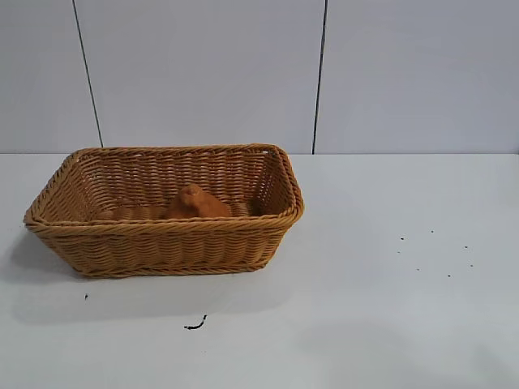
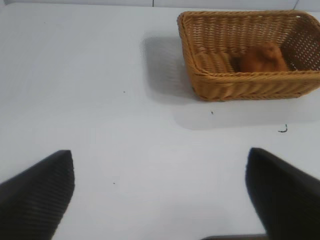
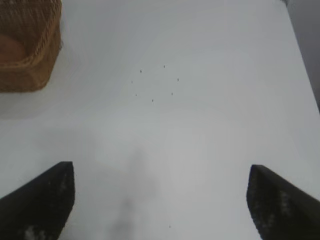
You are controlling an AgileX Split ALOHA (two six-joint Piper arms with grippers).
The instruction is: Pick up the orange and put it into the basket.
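Observation:
The dull-orange orange lies inside the tan wicker basket at the table's left. It also shows in the left wrist view, inside the basket. In the right wrist view only a sliver of the orange shows behind the basket's corner. Neither arm shows in the exterior view. My left gripper is open and empty over bare table, well apart from the basket. My right gripper is open and empty over bare table to the basket's right.
The white table carries a small dark squiggle mark in front of the basket and several dark specks at the right. A pale panelled wall stands behind.

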